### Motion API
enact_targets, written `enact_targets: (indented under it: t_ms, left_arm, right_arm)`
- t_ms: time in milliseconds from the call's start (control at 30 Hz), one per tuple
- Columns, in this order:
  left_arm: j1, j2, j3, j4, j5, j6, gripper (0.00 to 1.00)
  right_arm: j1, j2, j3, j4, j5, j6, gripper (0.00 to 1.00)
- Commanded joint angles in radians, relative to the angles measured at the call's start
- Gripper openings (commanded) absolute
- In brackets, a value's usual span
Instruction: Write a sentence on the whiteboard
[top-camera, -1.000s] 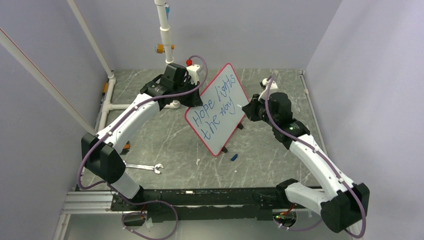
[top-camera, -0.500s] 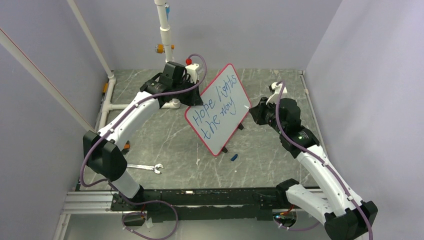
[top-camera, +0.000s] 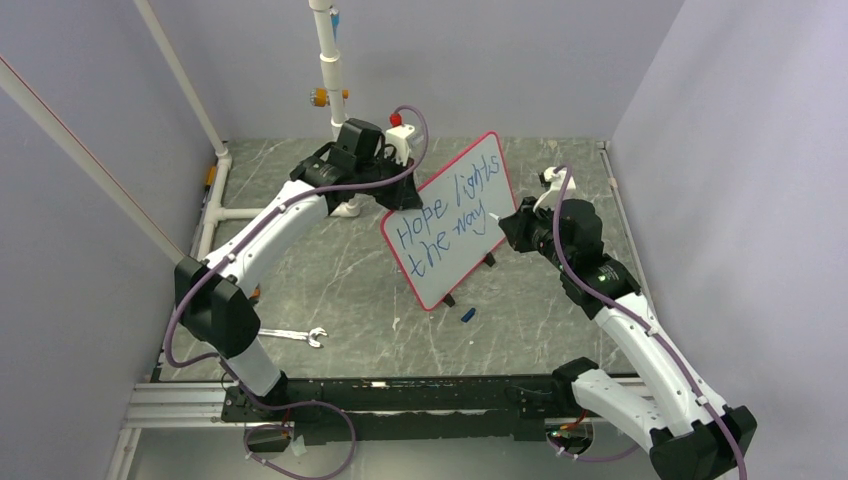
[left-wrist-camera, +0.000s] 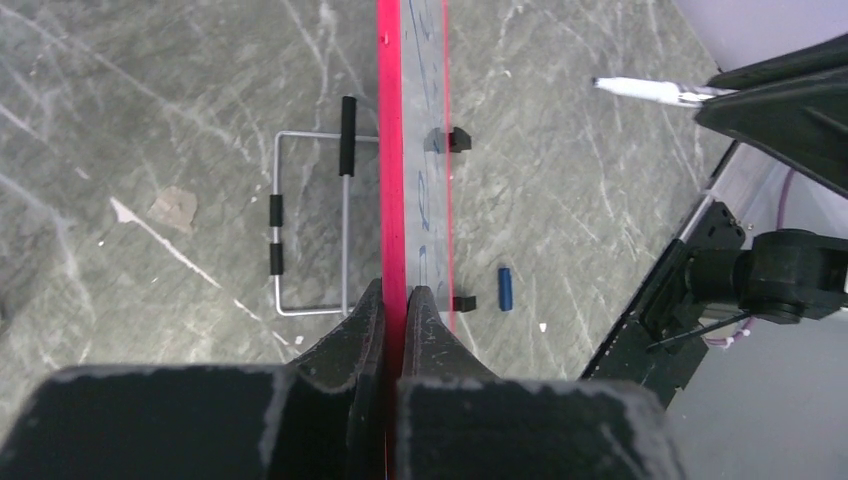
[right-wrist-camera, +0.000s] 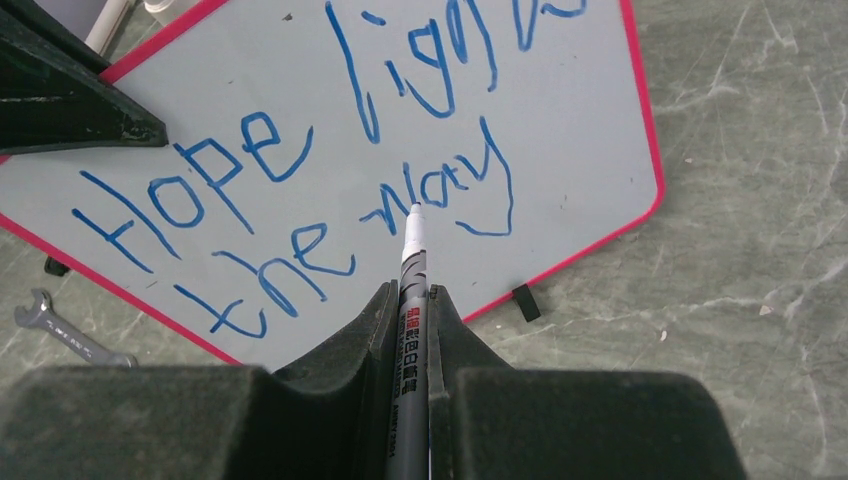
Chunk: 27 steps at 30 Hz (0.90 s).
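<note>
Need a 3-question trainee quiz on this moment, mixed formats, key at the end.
1. True or false: the left gripper is shut on the red-bordered edge of the flat white rectangular whiteboard.
2. What does the right gripper hold? A) an eraser sponge B) a slim white-tipped marker pen C) a plastic ruler
3. Fill in: the blue handwritten sentence ends with the word ____.
Key: 1 true; 2 B; 3 way.
</note>
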Motion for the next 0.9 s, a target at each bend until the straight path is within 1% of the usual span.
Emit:
enact_targets:
  t_ms: [0,167,300,500,733,867]
  left_arm:
    - [-0.07,0.059,-0.079,-0.218,0.04,0.085,0.0]
    - [-0.069,0.016,-0.148,-0.176,0.102,0.015,0.0]
    - [-0.069,-0.008,-0.199,-0.154,0.108,-0.046,0.0]
    - [-0.069,-0.022,-0.222,-0.146,0.124,-0.135,0.0]
    - [-0.071,-0.046,-0.283,-0.05,0.178,-0.263,0.0]
    - [-0.068,-0.069,-0.325,-0.012,0.147,-0.303,0.0]
  right_arm:
    - [0.002,0.007,0.005,0.027,0.007,0.011,0.0]
    - [0.002,0.026,0.004,0.039,-0.006,0.012,0.0]
    - [-0.001,0.031,0.005,0.041,-0.003,0.008,0.0]
    - [0.002,0.023,0.003,0.039,0.001,0.005,0.0]
    - [0.001,0.014,0.004,0.028,0.013,-0.006,0.0]
    - [0.0,0.011,0.002,0.026,0.015,-0.009,0.0]
